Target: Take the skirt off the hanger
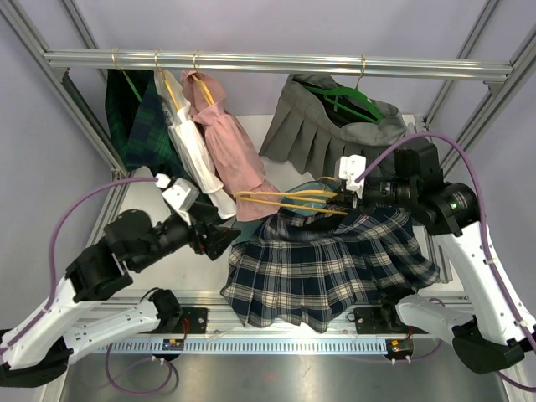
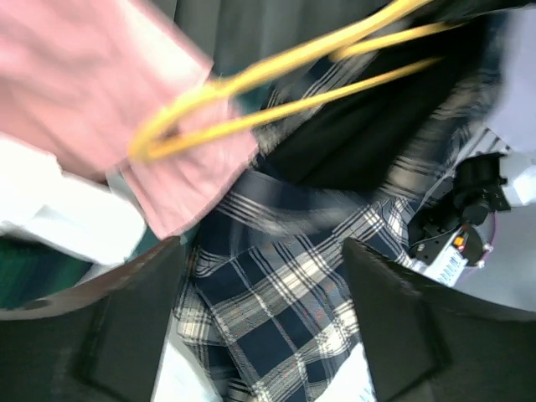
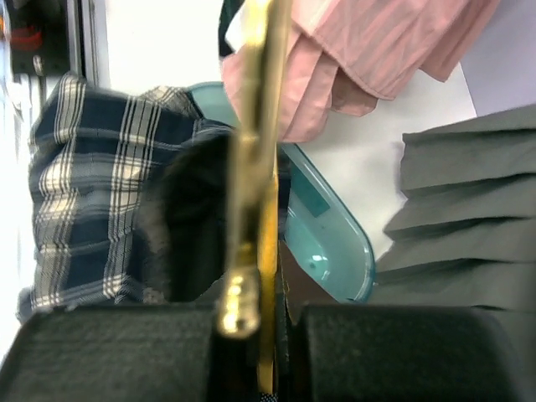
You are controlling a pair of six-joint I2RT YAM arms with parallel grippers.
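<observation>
Nearest the arm bases, the navy-and-white plaid pleated skirt (image 1: 328, 264) hangs above the white table (image 1: 144, 198). It hangs between the two arms, with its hem toward the front edge. Its dark waistband opening faces the far side, just under the yellow wire hanger (image 1: 283, 201).

The left gripper (image 2: 261, 251) hovers at the skirt's left edge with its fingers spread wide and nothing between them. In its wrist view there is only plaid cloth below the gap.

The right gripper (image 1: 346, 198) is clamped on the yellow wire hanger at that hanger's right end. In the right wrist view the wire runs straight up from between the two closed black fingers. The hanger lies roughly level, and its looped left end reaches the hem of a pink hanging garment (image 1: 237, 144). Whether the skirt's waistband still hooks on the wire cannot be told, as the cloth there is dark and blurred.

A teal plastic tray (image 3: 331, 243) lies on the table under the hanger, partly covered by the skirt.

Farther back hang a white garment (image 1: 194, 155), a dark green plaid garment (image 1: 132, 117) and a grey pleated skirt (image 1: 314, 134) on a green hanger (image 1: 350, 102). All of them hang from the metal rail (image 1: 276, 60).
</observation>
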